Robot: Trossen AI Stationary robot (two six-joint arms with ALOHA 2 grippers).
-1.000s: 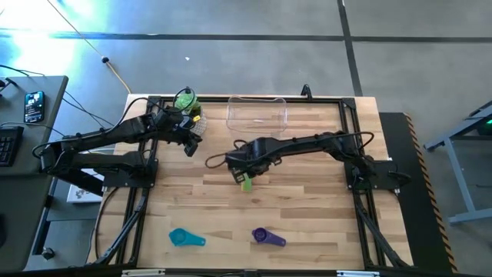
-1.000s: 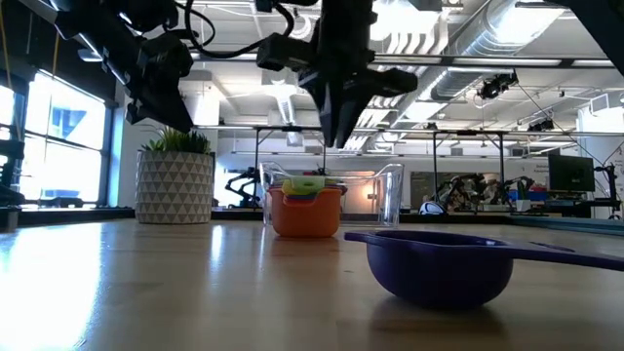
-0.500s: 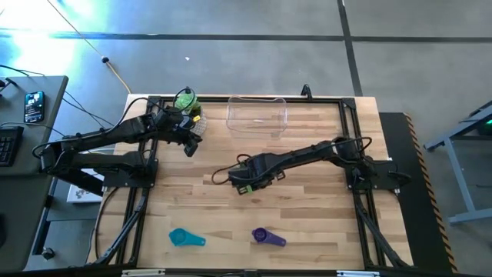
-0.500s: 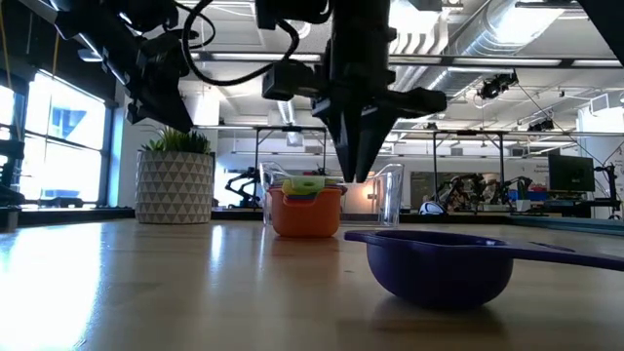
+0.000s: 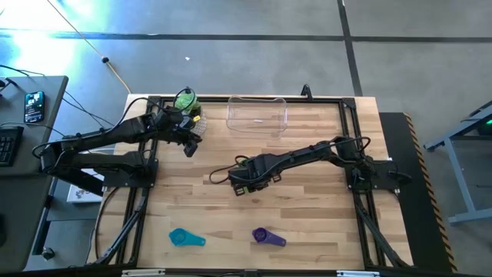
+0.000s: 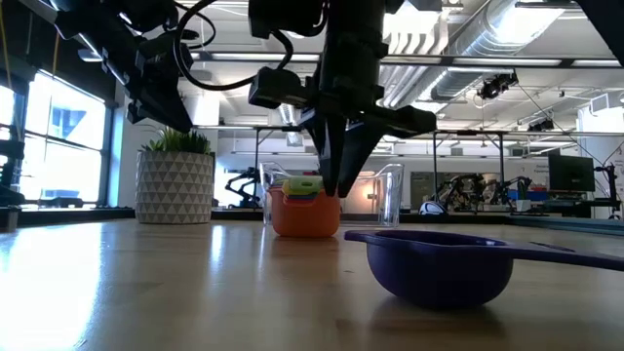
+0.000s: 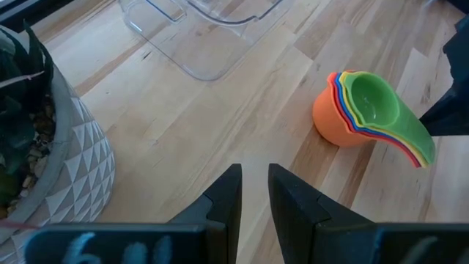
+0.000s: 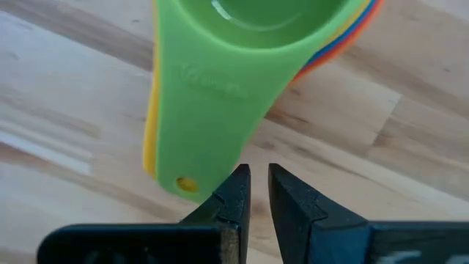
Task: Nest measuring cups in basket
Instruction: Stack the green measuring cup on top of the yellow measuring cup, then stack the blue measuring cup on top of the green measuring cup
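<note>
Several measuring cups sit nested on the wood, with orange outermost and green innermost (image 7: 370, 103), (image 6: 304, 207). Their handles lie fanned together (image 8: 209, 103). My right gripper (image 8: 255, 192), (image 6: 336, 187) is shut and points down over the green handle's free end. In the high view it (image 5: 244, 185) covers the stack. A teal cup (image 5: 184, 238) and a purple cup (image 5: 267, 237), (image 6: 439, 263) rest near the table's near edge. The clear basket (image 5: 257, 114), (image 7: 198, 29) stands by the far edge. My left gripper (image 7: 253, 192), (image 5: 188, 146) is slightly open and hovers beside the plant pot. My right gripper comes from above, pointing down, with its shut fingertips (image 8: 238, 180) at the edge of the green cup's handle near its free end (image 8: 192, 176). I cannot tell whether they touch it. The stack stands upright on the table.
A white patterned pot with a green plant (image 5: 187, 104), (image 6: 175, 185) stands at the far left corner, close to my left gripper. Bare wood lies between the stack and the two loose cups. A black frame (image 5: 150, 200) borders the table.
My right gripper has moved from just past the stack toward the table's near edge and come down, so its fingertips now reach the level of the green cup's handle. The stack has stayed where it was.
</note>
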